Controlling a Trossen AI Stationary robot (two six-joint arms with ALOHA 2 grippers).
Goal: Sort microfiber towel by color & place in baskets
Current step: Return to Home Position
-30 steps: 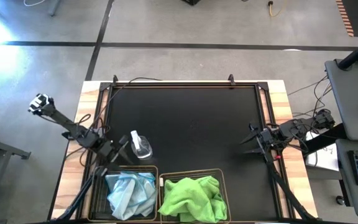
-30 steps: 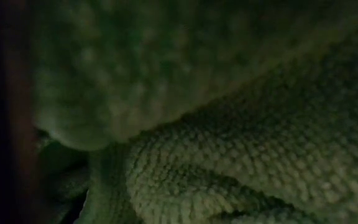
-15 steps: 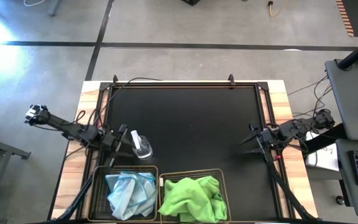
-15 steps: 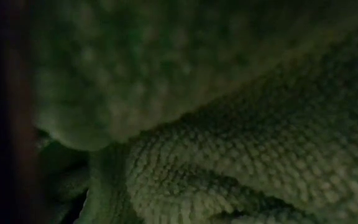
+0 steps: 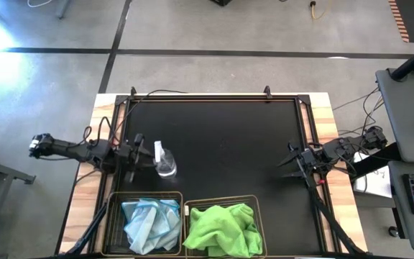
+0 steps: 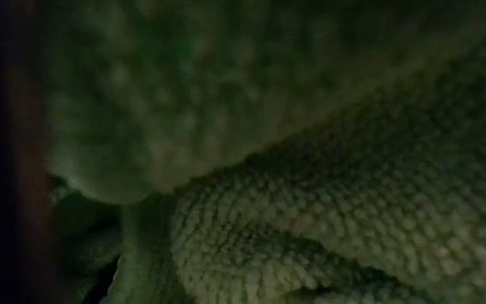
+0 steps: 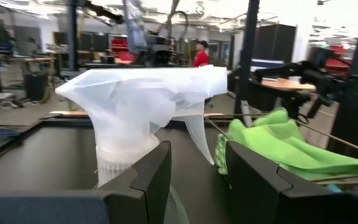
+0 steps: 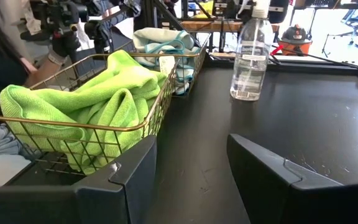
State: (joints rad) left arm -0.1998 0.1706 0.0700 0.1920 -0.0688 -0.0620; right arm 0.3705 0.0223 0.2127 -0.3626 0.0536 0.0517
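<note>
Baskets at table (image 5: 221, 129) near edge: left basket (image 5: 115, 219) holds pale blue towels (image 5: 152, 223), right basket (image 5: 221, 200) lime green towels (image 5: 223, 229). Beyond, left end effector (image 5: 142, 153), arm stretched level, fingers apart, nothing gripped; spray bottle (image 5: 164, 165) just ahead. Right end effector (image 5: 284, 160) at right edge, fingers spread, empty.

Blue towels (image 5: 152, 223) in left basket (image 5: 115, 223); green towels (image 5: 223, 229) in right basket (image 5: 259, 219).
</note>
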